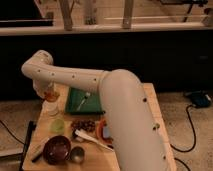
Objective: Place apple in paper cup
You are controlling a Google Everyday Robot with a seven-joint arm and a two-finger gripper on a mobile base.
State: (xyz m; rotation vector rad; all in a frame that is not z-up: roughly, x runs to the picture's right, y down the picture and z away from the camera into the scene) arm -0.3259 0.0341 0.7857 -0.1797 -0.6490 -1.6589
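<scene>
Wooden table (156,117), speckled floor (192,127); end effector (49,93) above paper cup (53,108)

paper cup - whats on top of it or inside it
The gripper hangs just above the paper cup with the apple at its tip. The cup's inside is hidden from this angle.

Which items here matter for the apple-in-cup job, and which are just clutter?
Job:
apple
paper cup
gripper, at the apple, over the paper cup

Clutter:
pale green cup
brown bowl
metal cup
green tray
dark clustered food
white utensil
</scene>
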